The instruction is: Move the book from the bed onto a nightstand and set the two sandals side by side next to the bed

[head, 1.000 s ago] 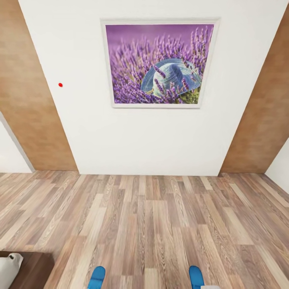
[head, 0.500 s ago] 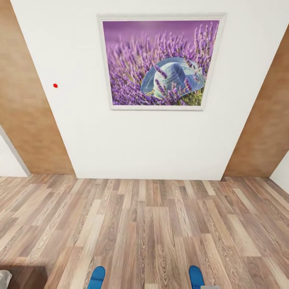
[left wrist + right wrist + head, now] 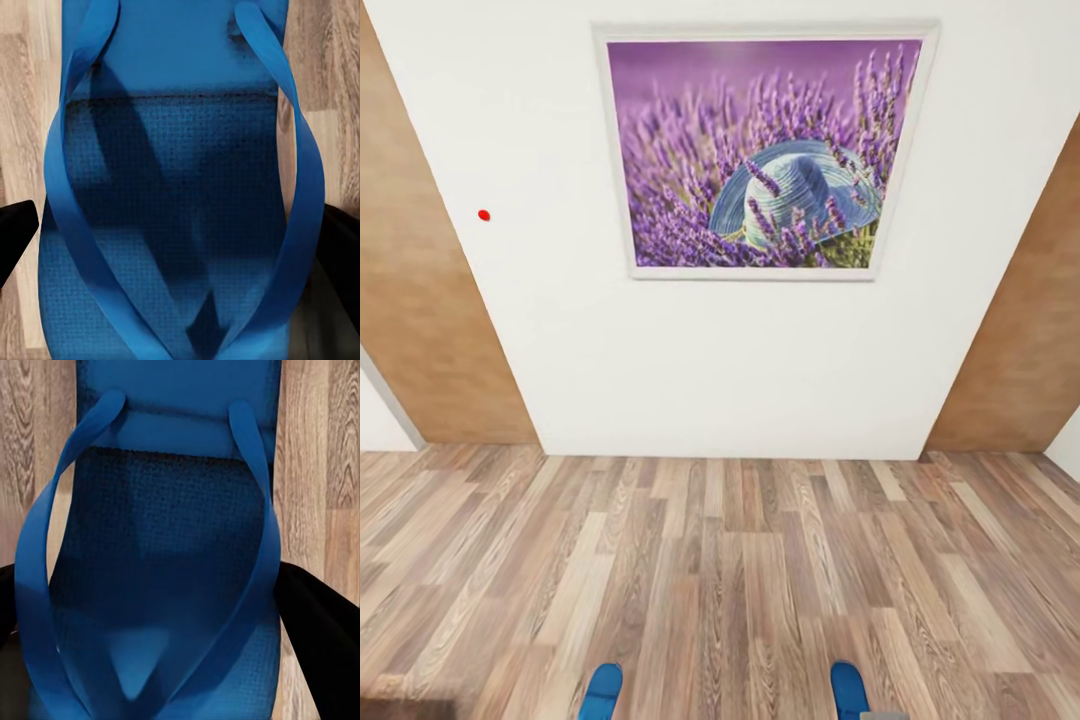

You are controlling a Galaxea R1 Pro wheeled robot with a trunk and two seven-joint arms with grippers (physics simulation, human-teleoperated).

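Two bright-blue sandals are held up in front of me. The tip of one sandal (image 3: 601,690) pokes in at the head view's lower left, the tip of the other sandal (image 3: 849,689) at its lower right. In the left wrist view, my left gripper (image 3: 180,262) is shut on a sandal (image 3: 172,172), with dark fingers (image 3: 15,232) at both of its edges and the wood floor beyond. My right gripper (image 3: 165,645) is shut on the second sandal (image 3: 165,532) in the same way. The book, bed and nightstands are out of view.
Straight ahead stands a white wall (image 3: 740,360) with a framed lavender-and-hat picture (image 3: 760,150) and a small red dot (image 3: 484,215). Brown wood panels (image 3: 420,300) flank it on both sides. Wood-plank floor (image 3: 720,560) lies between me and the wall.
The whole head view has shifted. The wall and picture look closer, and the white object on the dark-brown furniture corner at lower left has slid out of frame. Both sandals stay held.
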